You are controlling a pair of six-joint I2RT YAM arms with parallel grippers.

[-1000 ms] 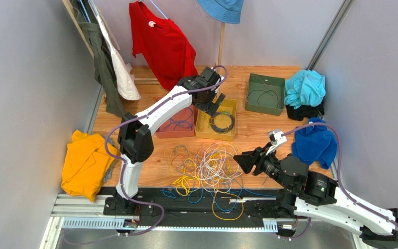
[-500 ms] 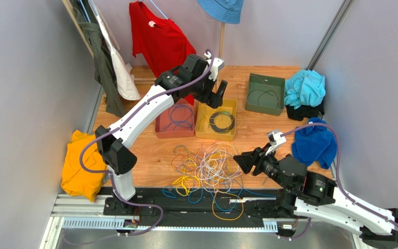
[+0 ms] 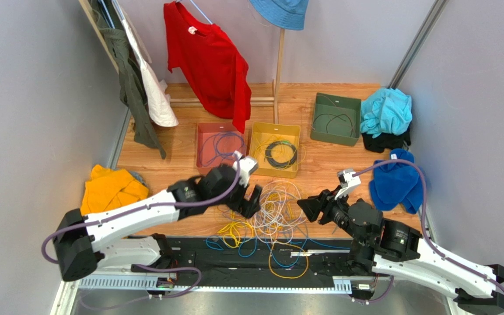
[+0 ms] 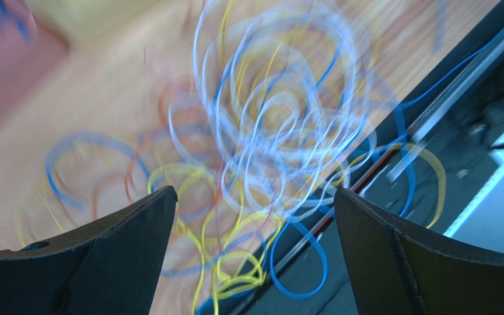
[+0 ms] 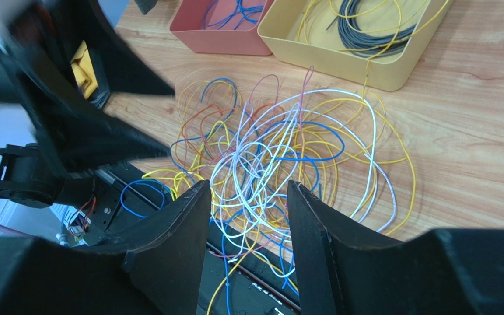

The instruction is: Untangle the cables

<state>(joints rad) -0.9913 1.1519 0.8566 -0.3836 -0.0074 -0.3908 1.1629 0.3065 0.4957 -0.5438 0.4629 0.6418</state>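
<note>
Most of your cables (image 3: 271, 213) lie in one tangle on the table (image 3: 320, 172) between the arms. A few coils already sit in the red tray (image 3: 199, 147), yellow tray (image 3: 253, 156) and green tray (image 3: 335, 100). Your left gripper (image 3: 251, 201) and right gripper (image 3: 304, 209) both hover spread apart, empty.

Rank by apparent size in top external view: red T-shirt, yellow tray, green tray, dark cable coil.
1. Red hanging fabric T-shirt
2. Yellow plastic tray and green plastic tray look alike; unranked
3. Dark coiled cable inside the yellow tray
</note>
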